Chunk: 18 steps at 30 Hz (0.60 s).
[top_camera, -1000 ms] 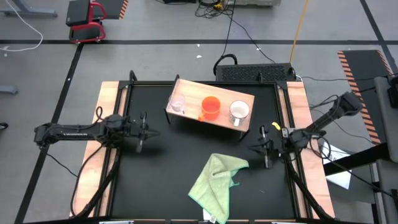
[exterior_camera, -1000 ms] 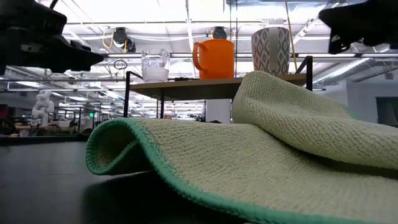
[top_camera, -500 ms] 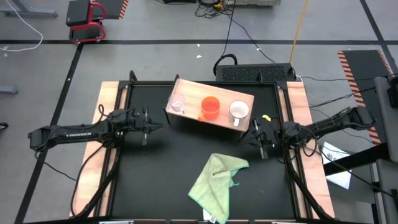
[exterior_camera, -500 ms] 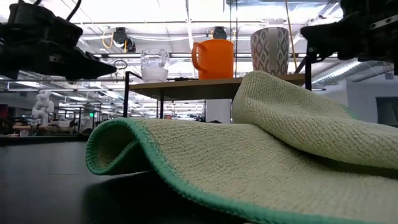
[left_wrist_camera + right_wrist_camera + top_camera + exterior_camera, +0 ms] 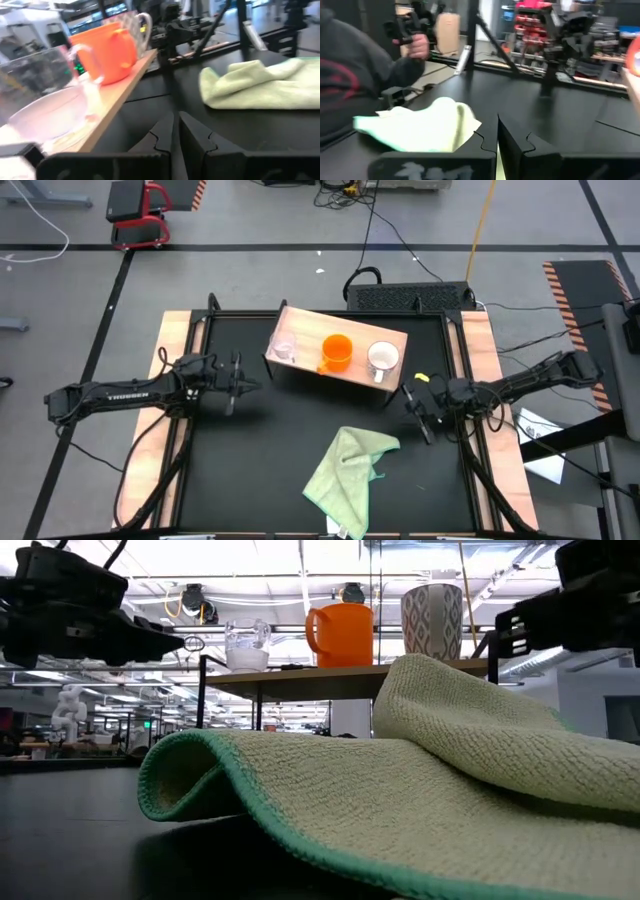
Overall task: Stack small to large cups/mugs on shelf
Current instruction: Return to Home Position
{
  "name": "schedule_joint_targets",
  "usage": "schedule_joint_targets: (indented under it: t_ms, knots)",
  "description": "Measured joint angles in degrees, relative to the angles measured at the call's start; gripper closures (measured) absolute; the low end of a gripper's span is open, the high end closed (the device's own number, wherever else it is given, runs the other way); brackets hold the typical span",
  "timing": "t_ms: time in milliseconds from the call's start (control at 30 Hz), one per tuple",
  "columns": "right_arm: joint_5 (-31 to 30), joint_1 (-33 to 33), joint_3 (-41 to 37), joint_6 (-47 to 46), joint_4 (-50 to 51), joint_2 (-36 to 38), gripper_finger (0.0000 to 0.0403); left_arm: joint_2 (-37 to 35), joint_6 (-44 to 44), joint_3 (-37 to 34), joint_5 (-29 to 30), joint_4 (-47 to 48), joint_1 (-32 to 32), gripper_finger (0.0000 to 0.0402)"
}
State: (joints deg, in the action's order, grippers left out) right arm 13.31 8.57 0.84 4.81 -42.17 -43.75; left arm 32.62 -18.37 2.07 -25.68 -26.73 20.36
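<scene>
The three vessels are being borne upright by the shelf, which is being seen at 12 o'clock on the black tabletop in the high view, set slightly askew. The glass cup is being carried at the shelf's 9 o'clock end, the orange mug in its middle with the handle turned toward about 7 o'clock, and the white mug, patterned on its outside, at the 3 o'clock end. They are being kept side by side in one row, each apart from the next, none set inside another.

The left gripper is being held above the tabletop at 9 o'clock, well apart from the shelf and pointing toward 3 o'clock. Its fingers are being shown pressed together in the left wrist view, with nothing between them. The right gripper is being held at 3 o'clock, near the shelf's corner under the white mug but not touching it. Its fingers are likewise clenched on nothing.

The green cloth is being left crumpled at about 6 o'clock on the tabletop, apart from both grippers and the shelf. Beyond the table, a person in a dark top is being caught in the right wrist view.
</scene>
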Motion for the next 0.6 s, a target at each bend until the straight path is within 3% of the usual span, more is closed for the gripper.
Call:
schedule_joint_targets:
  t_ms: [167,467,600]
  knots:
    - [4.57,2.06,0.01,0.33,-0.03,-0.03,0.0403,-0.07,-1.06,0.00,-5.51,-0.46,-0.02,0.0371]
    - [4.66,6.29,0.02,4.06,2.62,-0.04,0.0403,-0.07,-2.86,0.00,-1.60,-0.65,-0.02,0.0371]
    - [2.82,6.66,0.44,6.48,-1.65,0.05,0.0403,-0.07,-2.94,0.01,-0.85,-2.26,-0.02,0.0371]
